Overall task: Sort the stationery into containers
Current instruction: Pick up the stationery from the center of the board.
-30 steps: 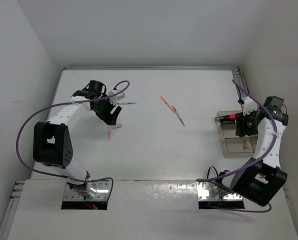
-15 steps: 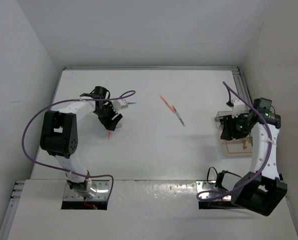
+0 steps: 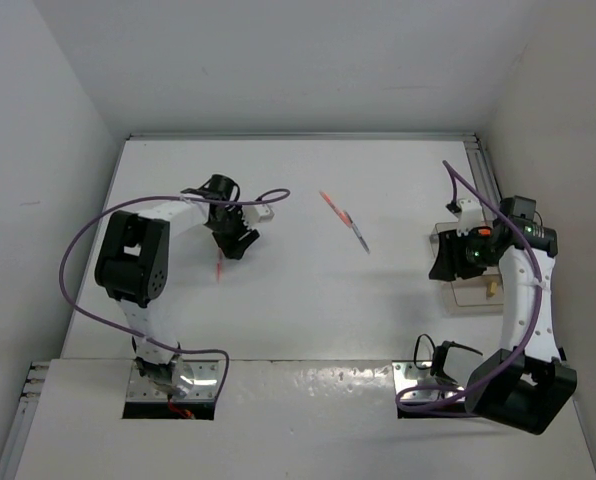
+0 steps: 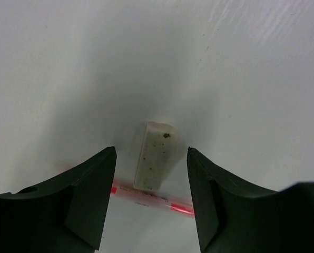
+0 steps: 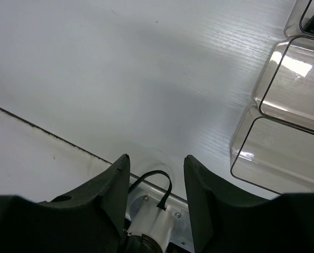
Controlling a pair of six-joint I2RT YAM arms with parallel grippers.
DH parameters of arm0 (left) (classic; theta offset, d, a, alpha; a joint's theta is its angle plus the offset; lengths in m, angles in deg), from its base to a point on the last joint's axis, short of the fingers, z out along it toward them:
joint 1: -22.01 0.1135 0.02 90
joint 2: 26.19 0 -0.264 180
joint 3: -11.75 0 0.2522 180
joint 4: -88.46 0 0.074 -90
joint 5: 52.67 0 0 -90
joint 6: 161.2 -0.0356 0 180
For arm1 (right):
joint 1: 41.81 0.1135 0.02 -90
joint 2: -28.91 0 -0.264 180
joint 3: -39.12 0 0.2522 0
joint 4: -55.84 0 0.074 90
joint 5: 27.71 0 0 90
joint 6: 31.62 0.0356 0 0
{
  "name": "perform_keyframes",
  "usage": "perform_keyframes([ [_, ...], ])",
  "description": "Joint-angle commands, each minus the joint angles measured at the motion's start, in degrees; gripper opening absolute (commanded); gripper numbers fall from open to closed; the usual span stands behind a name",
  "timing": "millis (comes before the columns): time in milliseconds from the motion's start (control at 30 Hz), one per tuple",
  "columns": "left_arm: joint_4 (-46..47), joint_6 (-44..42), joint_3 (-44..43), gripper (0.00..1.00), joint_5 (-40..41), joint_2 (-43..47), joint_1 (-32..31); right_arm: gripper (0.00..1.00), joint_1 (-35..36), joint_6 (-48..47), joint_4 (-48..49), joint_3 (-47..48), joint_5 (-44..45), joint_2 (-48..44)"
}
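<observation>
Left gripper (image 4: 151, 152), lower centre: jaws apart astride tilted eraser (image 4: 156, 155), not touching. Right gripper (image 5: 156, 158) parted, empty. Risk: squeeze snags adjacent red pen (image 4: 146, 194).

I seem to be in a robotics lab, in a test cell: a bare white table (image 3: 298, 300) boxed by plain white walls (image 3: 68, 90), my left arm (image 3: 128, 265) and right arm (image 3: 523, 290) bolted to metal plates (image 3: 175, 385) at its near edge, purple cables (image 3: 64, 270) looping loose.
</observation>
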Motion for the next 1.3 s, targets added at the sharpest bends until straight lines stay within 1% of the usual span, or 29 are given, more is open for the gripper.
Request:
perform_keyframes([
  [0, 2.6, -0.6, 0.8, 0.62, 2.7, -1.8, -0.4, 0.45, 0.5, 1.5, 0.0, 0.8, -2.7, -1.6],
  [67, 3.5, -0.6, 1.4, 0.58, 3.6, -2.0, -0.4, 0.45, 0.6, 1.8, 0.0, 0.9, -3.3, -1.7],
  [167, 4.2, -0.6, 2.5, 0.49, 4.9, -1.7, -0.8, 0.45, 0.6, 2.3, 0.2, 0.9, -4.4, -2.2],
  [233, 5.0, -0.7, 3.3, 0.41, 5.7, -1.3, -0.8, 0.45, 0.7, 3.2, 0.6, 0.6, -5.1, -2.7],
  [267, 5.7, -0.5, 4.0, 0.34, 6.4, -0.8, -1.0, 0.45, 0.7, 3.8, 1.0, 0.3, -6.3, -2.8],
  [300, 5.9, -0.4, 4.0, 0.30, 6.6, -0.7, -1.1, 0.44, 0.7, 5.2, 1.8, 0.1, -7.0, -3.2],
  [333, 5.6, 0.2, 3.7, 0.26, 6.0, -0.4, -1.2, 0.44, 0.7, 5.3, 1.8, -0.2, -8.0, -3.5],
  [367, 5.1, 1.6, 2.5, 0.19, 5.4, 0.1, -1.2, 0.44, 0.8, 8.4, 3.6, -0.5, -10.7, -4.3],
  [400, 4.4, 2.7, 1.4, 0.17, 4.3, 0.6, -1.3, 0.44, 0.9, 8.4, 3.6, -0.9, -12.1, -4.7],
  [467, 2.1, 7.6, -2.6, 0.14, -0.7, 2.4, -1.3, 0.44, 1.5, 15.3, 9.1, -2.1, -15.9, -5.9],
  [500, 2.2, 9.9, -3.7, 0.11, -4.5, 3.4, -1.2, 0.45, 2.1, 17.7, 11.2, -2.8, -16.7, -7.4],
  [533, 2.7, 15.2, -4.7, 0.08, -6.7, 5.7, -1.4, 0.45, 3.5, 23.3, 16.7, -3.8, -17.3, -8.1],
  [567, 3.5, 17.9, -6.6, 0.07, -8.5, 6.9, -1.4, 0.47, 4.5, 25.7, 19.2, -4.1, -17.2, -8.9],
  [600, 5.5, 23.5, -7.3, 0.06, -12.2, 9.3, -1.6, 0.48, 5.7, 27.6, 21.4, -4.1, -16.9, -9.2],
  [667, 9.2, 29.1, -9.2, 0.05, -14.1, 12.8, -2.8, 0.50, 9.7, 32.1, 26.9, -3.0, -15.2, -8.8],
  [700, 10.1, 35.3, -9.8, 0.04, -13.2, 13.6, -3.4, 0.51, 11.4, 33.3, 28.3, -1.7, -14.1, -8.5],
  [733, 11.0, 38.1, -10.4, 0.04, -11.8, 14.5, -4.1, 0.51, 14.4, 35.6, 30.6, -1.1, -13.1, -8.0],
  [767, 12.7, 45.9, -11.5, 0.03, -7.9, 15.9, -5.4, 0.51, 15.9, 36.6, 31.9, -0.4, -10.7, -6.9],
  [800, 12.9, 49.0, -12.1, 0.02, -5.4, 16.5, -6.1, 0.50, 19.3, 38.4, 33.9, 0.8, -9.0, -6.4],
  [833, 12.9, 51.2, -12.8, 0.02, -3.0, 16.9, -7.5, 0.49, 21.1, 39.5, 34.9, 1.3, -7.6, -5.8],
  [867, 12.7, 55.1, -14.3, 0.02, 0.1, 17.4, -8.0, 0.49, 21.6, 41.2, 36.5, 1.5, -7.4, -4.7],
  [900, 12.7, 56.8, -14.8, 0.02, 1.1, 17.5, -8.6, 0.48, 21.7, 45.1, 38.9, 1.8, -7.5, -3.9],
  [967, 12.6, 61.3, -16.0, 0.03, 1.7, 17.3, -8.8, 0.46, 21.9, 49.1, 40.2, 3.8, -7.3, -1.0],
  [1033, 12.8, 64.4, -16.3, 0.04, 1.0, 16.9, -8.8, 0.44, 22.5, 50.2, 40.5, 5.9, -7.3, 0.7],
  [1067, 12.9, 65.1, -16.2, 0.05, 0.7, 16.7, -8.9, 0.44, 23.9, 50.1, 40.5, 6.7, -6.7, 2.1],
  [1200, 14.5, 68.1, -16.0, 0.05, -0.8, 15.8, -9.7, 0.46, 27.8, 51.2, 41.6, 8.5, -5.0, 4.8],
  [1267, 15.1, 69.1, -16.3, 0.05, -2.1, 15.1, -9.9, 0.48, 29.8, 52.5, 42.4, 9.8, -4.8, 7.0],
])
